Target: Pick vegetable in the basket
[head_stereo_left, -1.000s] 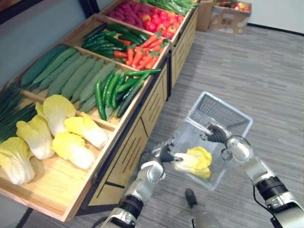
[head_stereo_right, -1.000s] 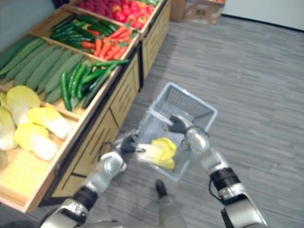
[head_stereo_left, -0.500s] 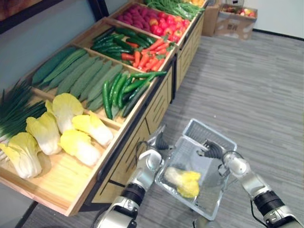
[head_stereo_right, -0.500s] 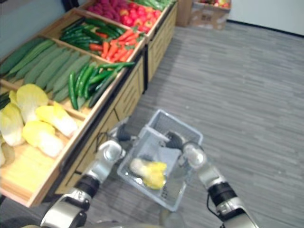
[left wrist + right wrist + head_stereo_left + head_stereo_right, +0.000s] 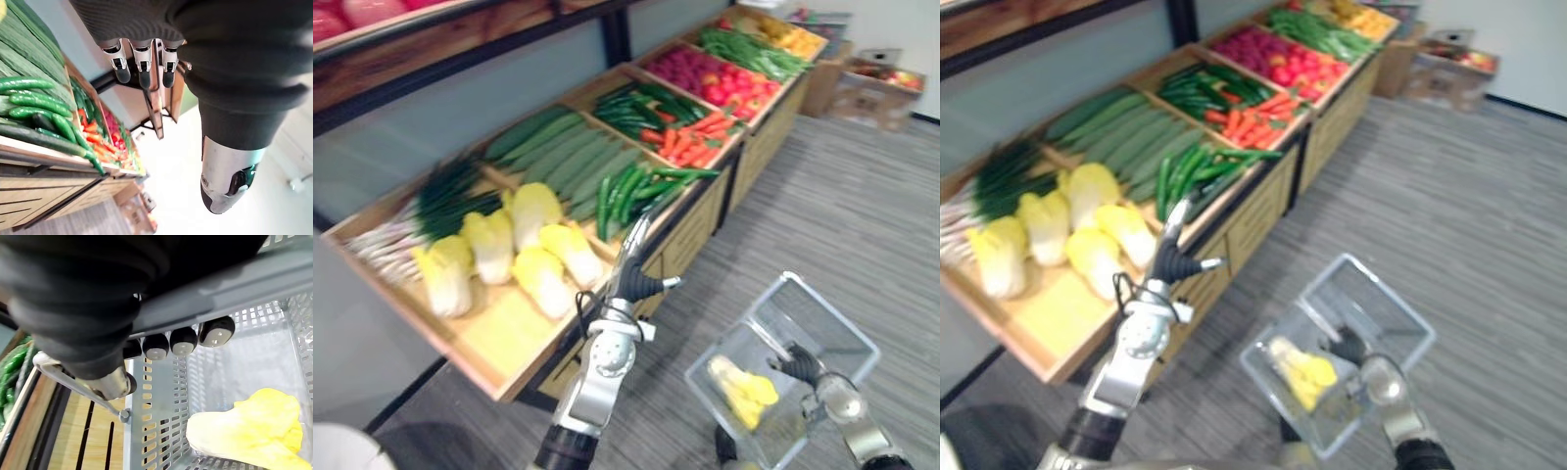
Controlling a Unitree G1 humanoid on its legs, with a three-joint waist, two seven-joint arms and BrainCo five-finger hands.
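Note:
A clear grey mesh basket (image 5: 736, 323) hangs low over the floor at the right. My right hand (image 5: 800, 362) is shut on its grey handle (image 5: 234, 289), fingers (image 5: 183, 341) curled under the bar. Inside the basket lies a yellow-white napa cabbage (image 5: 741, 388), also seen against the mesh floor in the right wrist view (image 5: 249, 435). My left hand (image 5: 636, 272) is raised beside the front edge of the wooden stand, left of the basket. Its fingers (image 5: 140, 63) are straight and it holds nothing.
A long wooden produce stand (image 5: 504, 360) runs along the left. It holds napa cabbages (image 5: 538, 211), scallions (image 5: 450, 191), cucumbers (image 5: 563, 157), green peppers (image 5: 626, 186), carrots (image 5: 700, 132) and red vegetables (image 5: 724, 83). Cardboard boxes (image 5: 886, 83) stand at the far end. Grey floor spreads to the right.
The camera has tilted up. My left hand let go of the cabbage, which now lies in the basket, and rose empty toward the stand's edge. The right hand keeps the handle.

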